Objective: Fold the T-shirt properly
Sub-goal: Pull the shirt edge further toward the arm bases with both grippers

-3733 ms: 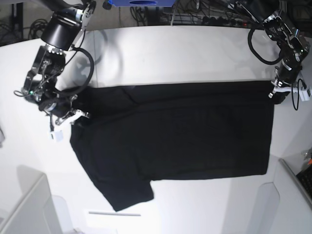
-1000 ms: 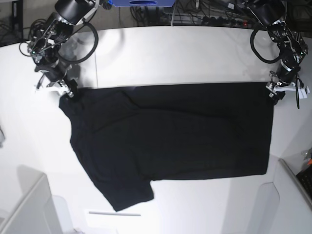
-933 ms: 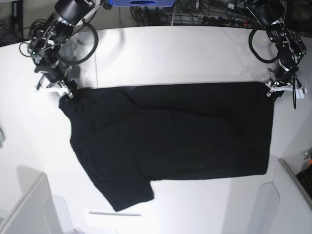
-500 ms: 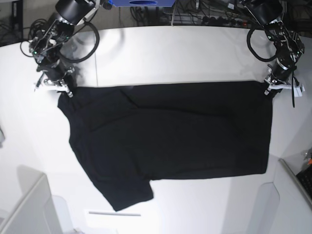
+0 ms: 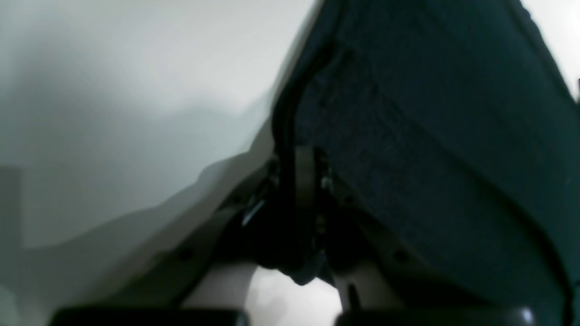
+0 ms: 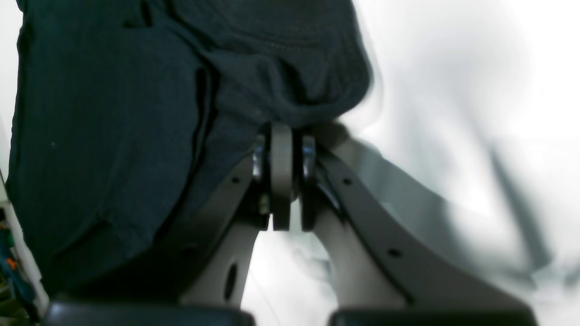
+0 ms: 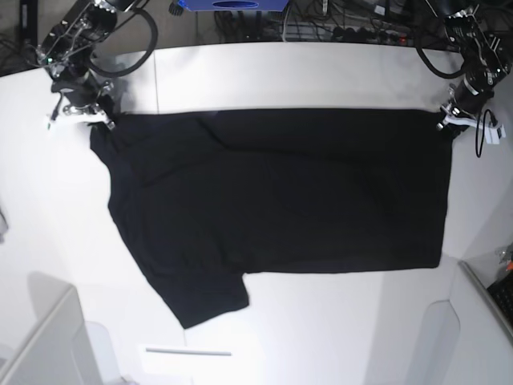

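The black T-shirt (image 7: 280, 200) lies spread flat over the white table (image 7: 280, 76), with one sleeve (image 7: 204, 297) pointing toward the front. On the base view's right, my left gripper (image 7: 447, 125) is shut on the shirt's far right corner. My right gripper (image 7: 99, 122) is shut on the far left corner. In the left wrist view the fingers (image 5: 302, 167) pinch a dark hem of the T-shirt (image 5: 430, 136). The right wrist view shows my right gripper (image 6: 282, 136) clamped on bunched cloth of the T-shirt (image 6: 113, 113). No print shows.
Cables and a blue object (image 7: 232, 4) sit behind the table's far edge. Pale bins stand at the front left (image 7: 40, 345) and front right (image 7: 473, 321). A thin white strip (image 7: 188, 350) lies near the front edge.
Both grippers closed on the shirt's far corners and drew them toward the back of the table. The far edge now lies straighter and further back.
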You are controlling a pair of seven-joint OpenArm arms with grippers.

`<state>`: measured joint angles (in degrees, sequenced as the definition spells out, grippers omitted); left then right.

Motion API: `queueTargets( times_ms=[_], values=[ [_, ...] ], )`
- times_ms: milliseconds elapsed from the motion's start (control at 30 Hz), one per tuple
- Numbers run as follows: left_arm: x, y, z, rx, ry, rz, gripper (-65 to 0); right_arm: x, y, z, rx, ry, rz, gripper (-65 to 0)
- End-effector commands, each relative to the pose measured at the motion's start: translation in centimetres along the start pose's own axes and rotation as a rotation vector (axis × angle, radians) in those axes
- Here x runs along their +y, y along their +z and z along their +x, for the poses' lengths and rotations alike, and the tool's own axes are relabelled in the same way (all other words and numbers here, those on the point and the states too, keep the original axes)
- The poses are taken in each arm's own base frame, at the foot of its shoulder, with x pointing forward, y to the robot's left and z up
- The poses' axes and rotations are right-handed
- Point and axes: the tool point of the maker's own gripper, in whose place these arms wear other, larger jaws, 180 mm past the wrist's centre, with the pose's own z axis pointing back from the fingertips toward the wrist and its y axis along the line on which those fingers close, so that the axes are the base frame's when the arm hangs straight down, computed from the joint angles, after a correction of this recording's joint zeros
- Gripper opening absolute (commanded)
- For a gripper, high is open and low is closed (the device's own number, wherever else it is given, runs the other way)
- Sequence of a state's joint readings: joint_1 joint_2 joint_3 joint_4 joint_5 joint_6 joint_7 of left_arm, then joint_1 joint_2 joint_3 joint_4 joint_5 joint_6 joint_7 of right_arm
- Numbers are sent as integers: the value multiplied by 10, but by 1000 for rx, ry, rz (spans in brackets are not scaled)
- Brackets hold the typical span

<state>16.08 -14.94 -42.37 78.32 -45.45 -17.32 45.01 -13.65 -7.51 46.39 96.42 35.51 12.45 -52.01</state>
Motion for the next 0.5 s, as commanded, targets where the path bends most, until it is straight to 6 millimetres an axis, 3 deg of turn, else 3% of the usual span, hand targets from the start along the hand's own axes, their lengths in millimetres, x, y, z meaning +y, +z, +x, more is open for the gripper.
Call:
queueTargets(
  times_ms=[0,200,467],
  values=[
    [11,7,-4,36,-33,53,-650,0,8,11,-44,24,-3,-650],
    [7,28,-5,30,-112,58,-650,-13,31,5,-49,69,-50,-650],
    [15,35,-18,62,-122,77,-650,-16,45,-10,-36,5,8,-650]
  ],
)
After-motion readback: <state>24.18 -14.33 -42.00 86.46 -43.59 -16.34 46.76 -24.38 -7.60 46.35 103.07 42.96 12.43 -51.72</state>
